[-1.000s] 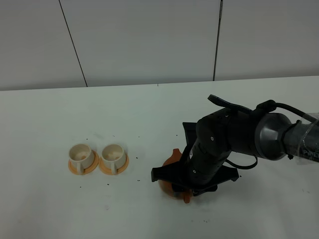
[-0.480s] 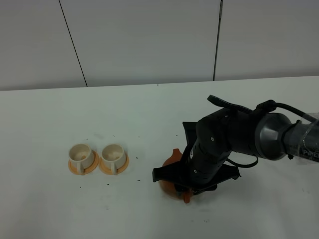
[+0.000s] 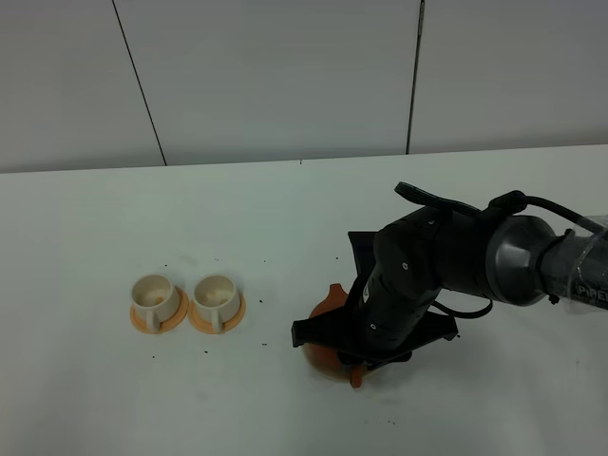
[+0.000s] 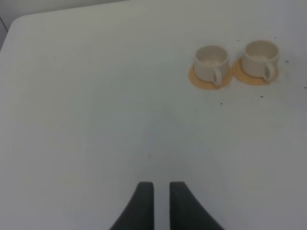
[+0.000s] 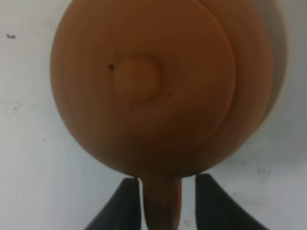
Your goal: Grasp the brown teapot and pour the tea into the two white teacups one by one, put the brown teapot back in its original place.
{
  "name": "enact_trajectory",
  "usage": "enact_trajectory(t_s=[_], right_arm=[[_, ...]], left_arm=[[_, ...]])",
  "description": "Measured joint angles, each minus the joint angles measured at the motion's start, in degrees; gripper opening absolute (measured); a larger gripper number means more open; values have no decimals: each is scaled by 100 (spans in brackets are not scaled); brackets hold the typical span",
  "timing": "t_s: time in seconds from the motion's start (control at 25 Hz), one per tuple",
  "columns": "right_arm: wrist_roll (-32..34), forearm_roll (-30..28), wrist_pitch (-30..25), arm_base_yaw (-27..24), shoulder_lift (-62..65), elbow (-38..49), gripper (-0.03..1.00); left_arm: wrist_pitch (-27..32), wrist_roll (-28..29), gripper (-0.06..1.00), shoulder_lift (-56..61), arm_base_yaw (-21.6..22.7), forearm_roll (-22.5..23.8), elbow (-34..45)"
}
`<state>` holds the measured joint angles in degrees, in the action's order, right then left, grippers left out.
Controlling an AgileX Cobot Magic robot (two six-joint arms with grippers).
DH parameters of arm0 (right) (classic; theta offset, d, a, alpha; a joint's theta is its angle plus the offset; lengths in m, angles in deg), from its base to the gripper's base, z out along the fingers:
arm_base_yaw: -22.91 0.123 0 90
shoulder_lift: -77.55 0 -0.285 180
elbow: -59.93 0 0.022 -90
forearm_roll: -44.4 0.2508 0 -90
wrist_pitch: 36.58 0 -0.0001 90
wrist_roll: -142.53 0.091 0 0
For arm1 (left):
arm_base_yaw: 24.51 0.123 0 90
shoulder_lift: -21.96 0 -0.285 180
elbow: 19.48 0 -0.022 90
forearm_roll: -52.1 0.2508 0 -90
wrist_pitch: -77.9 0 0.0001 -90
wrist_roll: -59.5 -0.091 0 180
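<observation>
The brown teapot (image 5: 139,81) fills the right wrist view from above, with its lid knob in the middle. My right gripper (image 5: 168,206) is closing on its loop handle (image 5: 162,206), one finger on each side. In the exterior view the right arm covers most of the teapot (image 3: 326,302), and the gripper (image 3: 356,369) is at the handle. The beige coaster (image 5: 263,81) shows as a crescent beside the pot. The two white teacups (image 3: 155,293) (image 3: 217,293) stand side by side on orange saucers at the left. They also show in the left wrist view (image 4: 211,60) (image 4: 260,55). My left gripper (image 4: 161,206) is slightly open, empty, well short of the cups.
The white table (image 3: 285,218) carries small dark specks (image 3: 203,352) scattered around the cups and the teapot. A grey panelled wall (image 3: 285,76) stands behind the table. A black cable (image 3: 560,214) loops off the right arm.
The right gripper has closed a little more on the teapot's handle. The cups have not moved.
</observation>
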<state>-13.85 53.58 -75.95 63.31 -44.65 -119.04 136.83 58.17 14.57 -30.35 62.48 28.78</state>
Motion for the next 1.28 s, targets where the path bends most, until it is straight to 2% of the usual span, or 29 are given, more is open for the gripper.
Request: enact_trajectory(t_s=[0.2, 0.36, 0.8, 1.28], right_arm=[[0, -10, -5, 0, 0, 0, 19], [0, -48, 19, 0, 0, 0, 9], [-13, -177, 32, 0, 0, 0, 9], [-603, -425, -115, 0, 18, -93, 9]], left_arm=[[0, 0, 15, 0, 0, 0, 0], [0, 0, 15, 0, 0, 0, 0], [0, 0, 15, 0, 0, 0, 0], [0, 12, 17, 0, 0, 0, 0]])
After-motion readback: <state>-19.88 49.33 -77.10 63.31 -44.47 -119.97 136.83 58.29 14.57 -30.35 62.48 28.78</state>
